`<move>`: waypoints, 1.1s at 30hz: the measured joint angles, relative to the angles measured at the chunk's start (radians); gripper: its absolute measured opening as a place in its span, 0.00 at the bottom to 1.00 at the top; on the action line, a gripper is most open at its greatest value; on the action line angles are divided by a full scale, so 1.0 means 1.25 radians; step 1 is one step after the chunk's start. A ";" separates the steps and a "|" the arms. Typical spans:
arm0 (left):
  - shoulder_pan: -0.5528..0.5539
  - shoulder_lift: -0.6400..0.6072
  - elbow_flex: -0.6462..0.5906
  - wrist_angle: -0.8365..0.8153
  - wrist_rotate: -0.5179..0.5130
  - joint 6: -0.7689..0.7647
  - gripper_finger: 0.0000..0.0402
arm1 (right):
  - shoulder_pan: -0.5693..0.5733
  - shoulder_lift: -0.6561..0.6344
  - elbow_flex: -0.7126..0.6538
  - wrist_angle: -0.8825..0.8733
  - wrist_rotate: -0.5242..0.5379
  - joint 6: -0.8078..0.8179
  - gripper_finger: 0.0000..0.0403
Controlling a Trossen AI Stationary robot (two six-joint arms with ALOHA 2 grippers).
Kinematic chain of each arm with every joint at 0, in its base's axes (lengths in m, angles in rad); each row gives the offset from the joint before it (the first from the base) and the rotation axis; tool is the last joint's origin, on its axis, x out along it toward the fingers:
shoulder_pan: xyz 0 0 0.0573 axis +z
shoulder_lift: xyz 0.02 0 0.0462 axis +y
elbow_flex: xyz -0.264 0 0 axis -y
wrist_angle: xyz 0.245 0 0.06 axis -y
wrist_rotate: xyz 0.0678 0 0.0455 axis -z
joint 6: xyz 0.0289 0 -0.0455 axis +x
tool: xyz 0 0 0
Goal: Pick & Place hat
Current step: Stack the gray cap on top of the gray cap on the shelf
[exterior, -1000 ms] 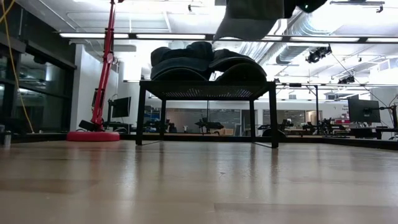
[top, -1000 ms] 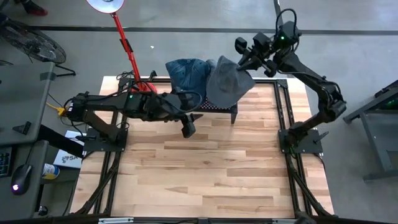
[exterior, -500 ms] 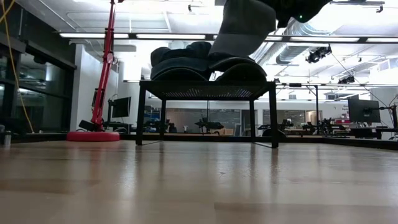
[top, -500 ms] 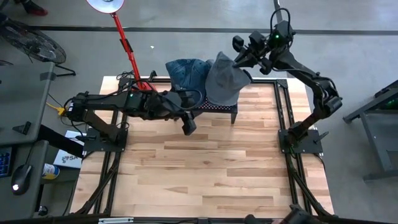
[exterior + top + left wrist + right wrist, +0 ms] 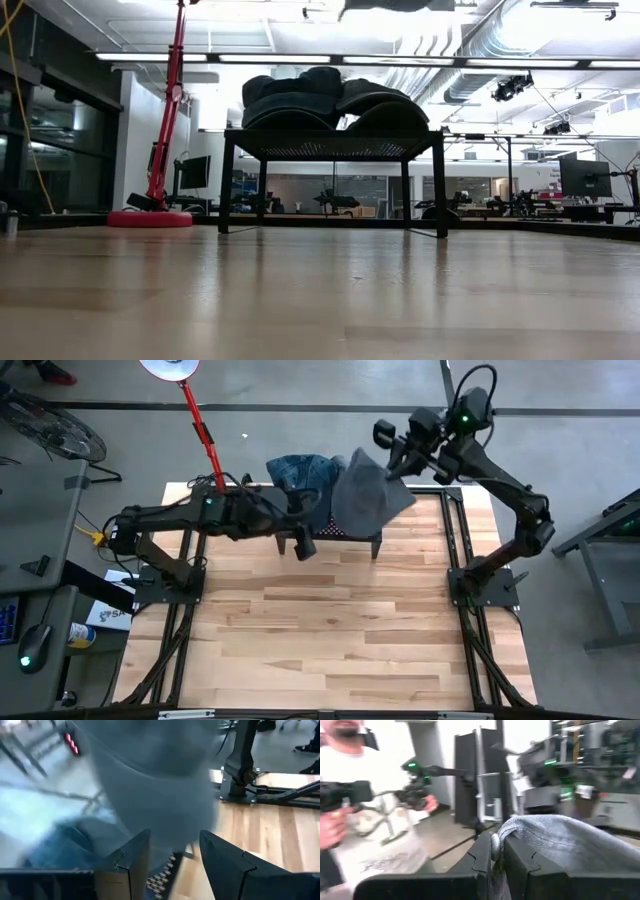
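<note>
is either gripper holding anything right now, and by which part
The right gripper is shut on the grey hat, pinching its edge. The left gripper is open beside the hat and holds nothing.

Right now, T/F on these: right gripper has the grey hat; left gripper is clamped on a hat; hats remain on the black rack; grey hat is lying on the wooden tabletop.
1. The right gripper is shut on the grey fabric hat. True.
2. The left gripper is clamped on a hat. False: its fingers stand open, holding nothing.
3. A blue denim hat lies on the black mesh rack. True.
4. The grey hat lies on the wooden tabletop. False: it hangs in the air above the rack.
</note>
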 joint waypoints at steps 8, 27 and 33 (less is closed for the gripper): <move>0.000 -0.002 0.185 -0.145 0.025 0.162 0.41 | 0.163 -0.042 0.009 -0.098 0.038 0.016 0.06; 0.118 0.072 0.240 -0.133 0.738 0.126 0.41 | 0.470 -0.045 0.009 -0.136 0.215 -0.070 0.06; 0.118 0.118 0.240 -0.091 0.882 0.075 0.41 | 0.491 -0.044 0.009 -0.137 0.245 -0.090 0.06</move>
